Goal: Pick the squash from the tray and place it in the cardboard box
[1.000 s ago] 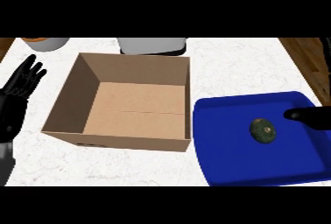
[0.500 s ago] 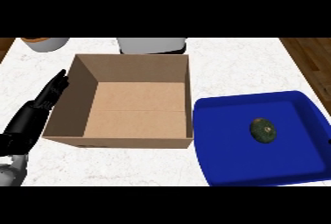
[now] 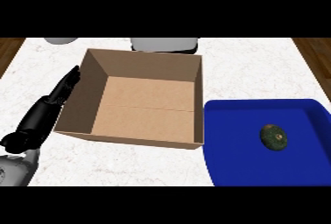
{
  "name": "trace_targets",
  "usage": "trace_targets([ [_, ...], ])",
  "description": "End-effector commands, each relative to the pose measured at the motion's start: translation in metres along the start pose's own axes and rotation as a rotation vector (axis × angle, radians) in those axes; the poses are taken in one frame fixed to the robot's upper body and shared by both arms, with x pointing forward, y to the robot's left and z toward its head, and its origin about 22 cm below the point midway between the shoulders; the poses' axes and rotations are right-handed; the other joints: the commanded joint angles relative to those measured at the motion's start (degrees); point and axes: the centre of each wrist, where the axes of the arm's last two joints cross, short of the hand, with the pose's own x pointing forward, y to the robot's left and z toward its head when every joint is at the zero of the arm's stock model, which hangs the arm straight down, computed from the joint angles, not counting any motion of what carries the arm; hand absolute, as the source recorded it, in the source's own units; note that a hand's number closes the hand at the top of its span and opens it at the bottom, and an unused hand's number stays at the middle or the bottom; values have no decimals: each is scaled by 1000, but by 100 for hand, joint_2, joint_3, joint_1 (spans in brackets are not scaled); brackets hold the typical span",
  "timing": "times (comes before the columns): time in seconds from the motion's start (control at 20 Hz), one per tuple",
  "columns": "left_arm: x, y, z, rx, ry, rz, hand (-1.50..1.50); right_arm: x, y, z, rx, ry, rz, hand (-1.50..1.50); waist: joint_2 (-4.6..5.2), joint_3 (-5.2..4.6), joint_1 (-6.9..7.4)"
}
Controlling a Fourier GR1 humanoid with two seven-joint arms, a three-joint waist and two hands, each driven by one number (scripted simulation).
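We judge the pick not yet begun: the small dark green round squash point(image 3: 273, 137) lies untouched in the blue plastic tray point(image 3: 233, 144), right of the open brown cardboard box point(image 3: 139, 103). Next move calls for a hand to come down over the tray and close round the squash. Our black left hand point(image 3: 57, 99) lies flat beside the box's left wall, fingers straight, holding nothing. Right hand is out of view.

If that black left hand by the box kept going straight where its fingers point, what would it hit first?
Probably nothing: the left hand runs alongside the cardboard box toward the counter's far edge, though it might graze the box's wall.
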Motion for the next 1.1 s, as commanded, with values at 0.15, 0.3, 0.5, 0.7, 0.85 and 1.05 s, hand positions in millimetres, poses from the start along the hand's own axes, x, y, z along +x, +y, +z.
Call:
trace_targets([
  [0.15,2,2,-11,-45,0,9,0,64,-3,10,230,92,186,-150,49,-13,237],
  [0.3,0,-14,-23,-62,-10,4,0,76,-2,6,288,151,300,-150,63,-9,244],
  [0.5,-4,-5,-19,-66,-10,22,0,108,9,10,324,242,320,-150,75,-6,390],
  [0.7,8,-30,-22,-77,-20,30,0,127,24,-1,384,305,314,-150,63,0,425],
  [0.85,-2,-15,-15,-56,-4,27,0,123,60,-11,415,322,310,-150,45,7,340],
  [1.05,-12,-18,-13,-67,-6,21,0,143,82,-22,441,333,303,-150,43,6,318],
])
